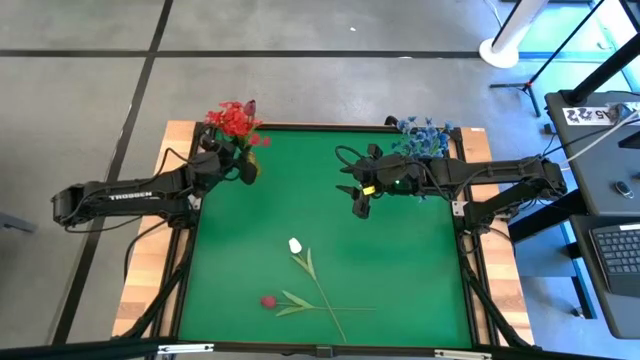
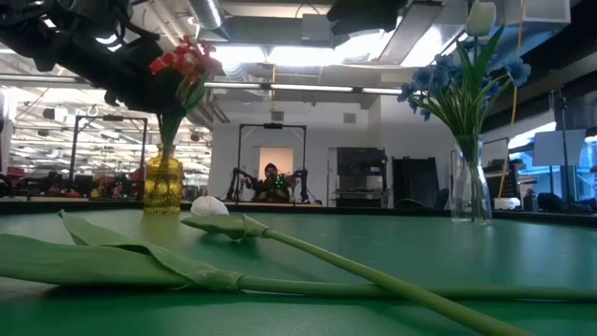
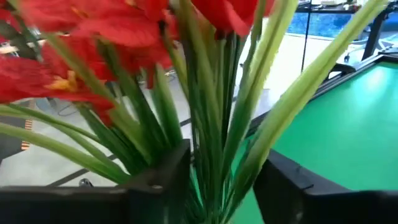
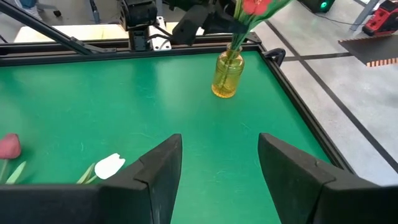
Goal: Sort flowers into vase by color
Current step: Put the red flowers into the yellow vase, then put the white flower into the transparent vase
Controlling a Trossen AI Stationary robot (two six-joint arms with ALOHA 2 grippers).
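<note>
1. White tulip [image 1: 295, 245] and dark red-pink bud [image 1: 268, 301] lie on the green table [image 1: 400, 280] at the near edge, stems crossing, well apart from both grippers.
2. Right gripper [image 1: 361, 199] hovers mid-table, fingers apart, holding nothing.
3. Left gripper [image 1: 243, 166] at the yellow vase [image 2: 163, 185] in the far left corner, fingers spread around the red flowers' [image 1: 234, 119] stems [image 3: 211, 143]; contact unclear.
4. Blue flowers [image 1: 420, 135] stand in a clear vase [image 2: 471, 191], far right corner; the vase is hidden from above.
</note>
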